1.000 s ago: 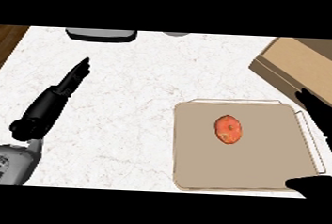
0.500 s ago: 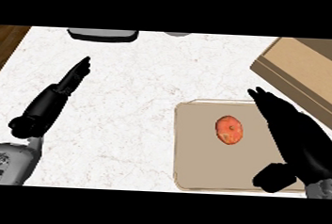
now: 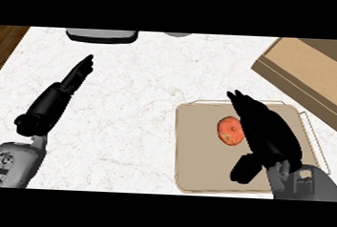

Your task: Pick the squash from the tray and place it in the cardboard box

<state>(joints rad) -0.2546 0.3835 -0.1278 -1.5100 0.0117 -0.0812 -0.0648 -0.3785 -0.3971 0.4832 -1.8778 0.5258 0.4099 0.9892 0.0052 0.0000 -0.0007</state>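
Note:
An orange-red squash [image 3: 228, 131] lies on the tan tray [image 3: 197, 159] at the right of the white counter. My right hand [image 3: 265, 131] hovers over the tray just right of the squash, fingers straight and pointing away from me, thumb hanging down near the tray's front; it covers the squash's right edge. The cardboard box [image 3: 310, 74] stands at the far right, beyond the tray. My left hand [image 3: 59, 98] rests open over the counter at the left, fingers straight and pointing up the view.
A grey appliance [image 3: 102, 34] and a small round grey object [image 3: 177, 34] sit at the counter's far edge. Dark wood [image 3: 4, 44] shows past the counter's left edge. Bare white counter lies between my two hands.
My right hand has come in from the right edge and moved left over the tray, reaching the squash's right side. The left hand and the squash have stayed put.

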